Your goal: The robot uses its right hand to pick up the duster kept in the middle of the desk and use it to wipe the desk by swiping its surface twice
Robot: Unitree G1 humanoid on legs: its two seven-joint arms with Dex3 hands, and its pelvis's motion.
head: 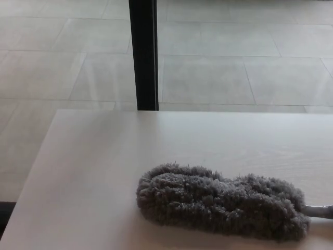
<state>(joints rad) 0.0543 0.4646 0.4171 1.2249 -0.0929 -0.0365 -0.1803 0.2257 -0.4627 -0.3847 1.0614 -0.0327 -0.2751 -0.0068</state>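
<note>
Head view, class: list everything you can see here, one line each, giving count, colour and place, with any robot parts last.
duster: one, fluffy grey head, lying on the desk at lower right
duster handle: one, grey, leaving the picture's right edge
desk: one, pale wood-look top, filling the lower half
post: one, black, upright behind the desk's far edge
floor: light grey tiles, beyond the desk
robot's hands: neither in view

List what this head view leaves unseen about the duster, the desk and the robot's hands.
- Duster: its handle is cut off by the right edge.
- Desk: right side and near edge run out of frame.
- Both hands: out of the head view, so state and grip unknown.
</note>
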